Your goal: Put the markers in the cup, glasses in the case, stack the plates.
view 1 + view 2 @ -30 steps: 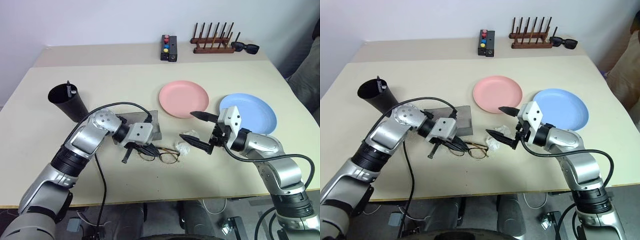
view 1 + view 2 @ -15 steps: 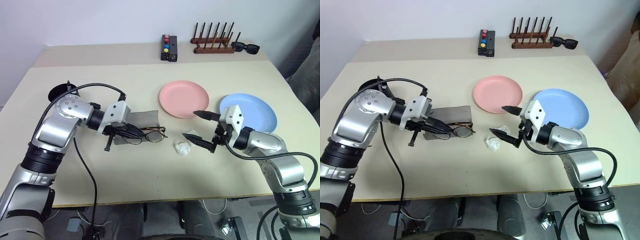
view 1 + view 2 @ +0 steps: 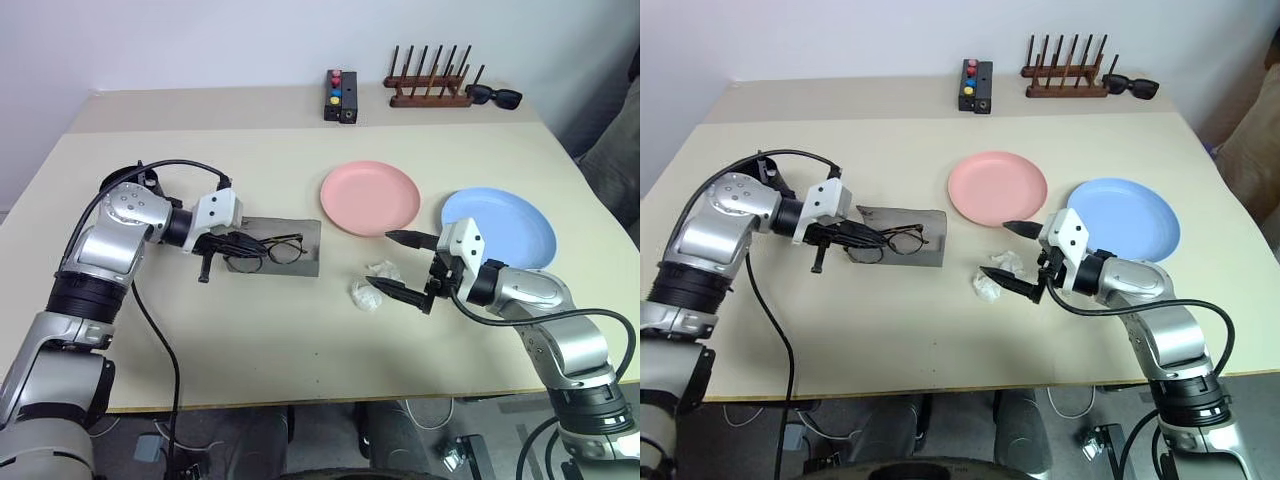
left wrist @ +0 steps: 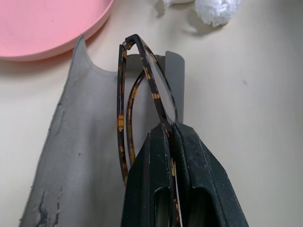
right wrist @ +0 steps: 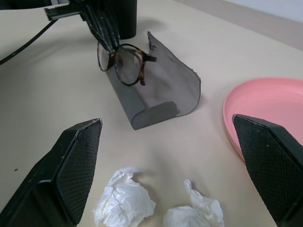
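Step in hand: glasses into the case. Going left to right:

- cup point(image 3: 128, 185) at far left, mostly behind the left arm; only its rim and a marker tip poking above it show, so can't confirm both markers are in
- left gripper point(image 3: 228, 243) pinched tight on the glasses point(image 3: 268, 250) by the bridge of the frame, holding them just over the case point(image 3: 300, 245), which lies mid-left on the table with its flap open
- glasses sit folded, lenses over the case's open trough; hard to tell whether the frame touches the case or hangs just above it
- next move, my read: lower the frame into the trough, line it up lengthwise, then let go; the frame is thin, so a skewed drop could leave a corner riding on the case edge
- two crumpled paper wads point(image 3: 368, 293) on the table just in front of the right gripper, near the pink plate
- pink plate point(image 3: 369, 197) centre, blue plate point(image 3: 497, 225) to its right, side by side and apart; not stacked yet
- right gripper point(image 3: 402, 266) spread wide, holding nothing, hovering between the wads and the blue plate
- near edge of the blue plate sits behind the right wrist
- far edge of the table: button box point(image 3: 341, 96), wooden rack point(image 3: 430, 88), black sunglasses point(image 3: 494, 95), not part of this job
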Tool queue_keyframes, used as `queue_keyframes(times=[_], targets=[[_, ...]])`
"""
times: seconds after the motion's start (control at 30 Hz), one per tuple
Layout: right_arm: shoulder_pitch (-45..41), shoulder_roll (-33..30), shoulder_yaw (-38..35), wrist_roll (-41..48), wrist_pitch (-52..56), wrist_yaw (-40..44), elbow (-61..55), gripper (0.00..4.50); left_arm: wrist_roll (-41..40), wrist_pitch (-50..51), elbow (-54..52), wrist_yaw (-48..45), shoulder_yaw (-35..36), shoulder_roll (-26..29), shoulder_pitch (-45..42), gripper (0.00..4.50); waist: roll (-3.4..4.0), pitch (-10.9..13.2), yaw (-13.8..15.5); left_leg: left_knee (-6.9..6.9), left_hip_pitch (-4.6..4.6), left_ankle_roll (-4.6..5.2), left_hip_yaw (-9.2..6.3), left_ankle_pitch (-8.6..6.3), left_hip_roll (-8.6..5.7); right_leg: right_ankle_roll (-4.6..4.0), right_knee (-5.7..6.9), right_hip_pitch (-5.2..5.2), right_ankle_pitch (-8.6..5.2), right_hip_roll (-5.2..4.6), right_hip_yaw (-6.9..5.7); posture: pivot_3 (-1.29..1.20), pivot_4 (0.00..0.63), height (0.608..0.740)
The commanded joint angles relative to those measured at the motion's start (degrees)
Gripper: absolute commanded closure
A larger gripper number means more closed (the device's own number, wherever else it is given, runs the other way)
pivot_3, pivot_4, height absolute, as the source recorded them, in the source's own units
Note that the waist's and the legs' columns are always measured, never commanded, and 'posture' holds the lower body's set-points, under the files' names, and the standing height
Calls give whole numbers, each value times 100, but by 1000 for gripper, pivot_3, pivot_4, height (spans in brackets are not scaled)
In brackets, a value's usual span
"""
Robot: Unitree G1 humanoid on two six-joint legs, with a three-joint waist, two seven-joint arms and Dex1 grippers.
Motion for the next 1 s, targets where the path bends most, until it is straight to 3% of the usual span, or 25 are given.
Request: queue_keyframes(times=[0.03, 0.4, 0.63, 1.0], targets=[[23, 19, -53, 59, -50, -40, -265, 0, -126, 99, 1, -103, 101, -86, -234, 4467, 0, 0, -4, 0, 0, 0, 0, 0, 0, 0, 0, 0, 0, 0, 0, 0, 150, 734], [47, 27, -40, 73, -10, -109, -315, 0, -282, 148, -198, -255, 308, -52, -651, 4467, 0, 0, -22, -2, -1, 0, 0, 0, 0, 2, 1, -3, 0, 0, 0, 0, 150, 734], [-27, 67, 11, 64, 1, -108, -288, 0, 643, -977, 758, 203, -118, -217, -960, 4467, 0, 0, -19, -3, 0, 0, 1, 0, 0, 2, 1, -3, 0, 0, 0, 0, 150, 734], [35, 52, -3, 71, 5, -160, -349, 0, 951, -1432, 1526, -236, -472, -533, -1017, 4467, -2, 1, -29, -2, -2, 0, 0, 0, -1, 4, 2, -4, 0, 0, 0, 0, 150, 734]])
